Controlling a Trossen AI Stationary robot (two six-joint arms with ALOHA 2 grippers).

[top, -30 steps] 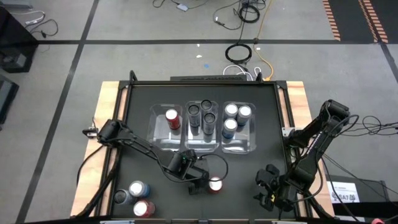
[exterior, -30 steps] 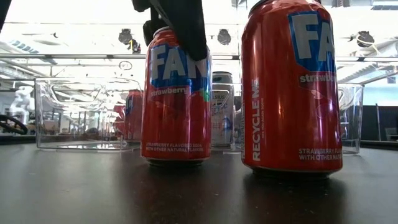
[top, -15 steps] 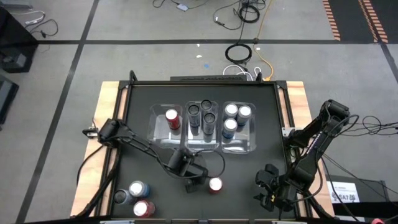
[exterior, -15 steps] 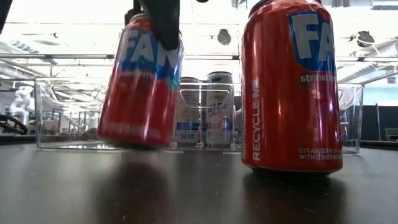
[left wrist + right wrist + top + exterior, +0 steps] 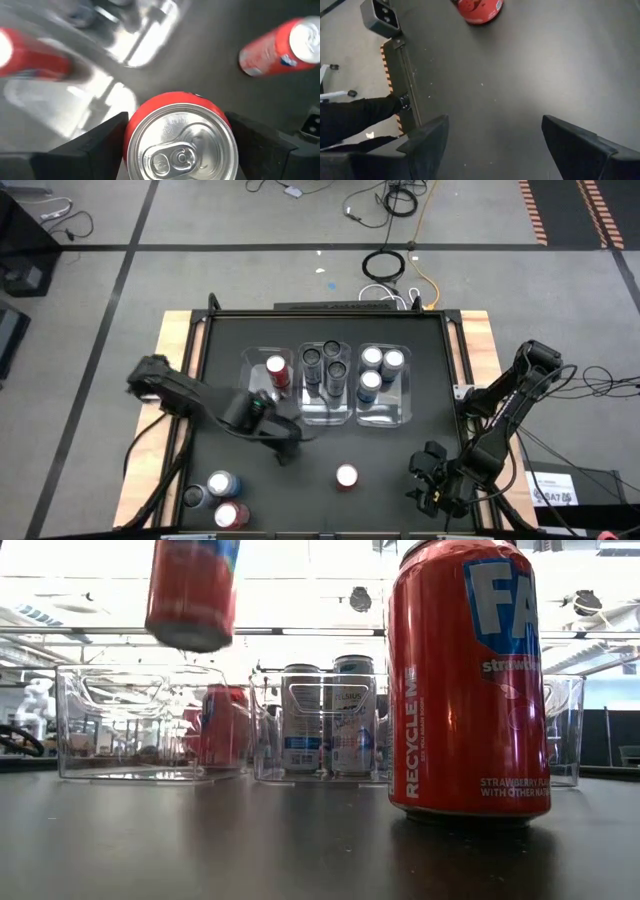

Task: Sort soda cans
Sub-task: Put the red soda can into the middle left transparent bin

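Once lifted off the table, red Fanta can rode clamped in left gripper toward 11 o'clock red-can bin | right gripper apart, idle | drop-off next

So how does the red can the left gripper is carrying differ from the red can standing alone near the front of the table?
The carried red can is clamped between the left gripper's fingers; the lone red can stands free. The carried can hangs in the air, off the black table, and looks tilted in the low view; the lone can sits upright on it. Both have red bodies and silver tops.
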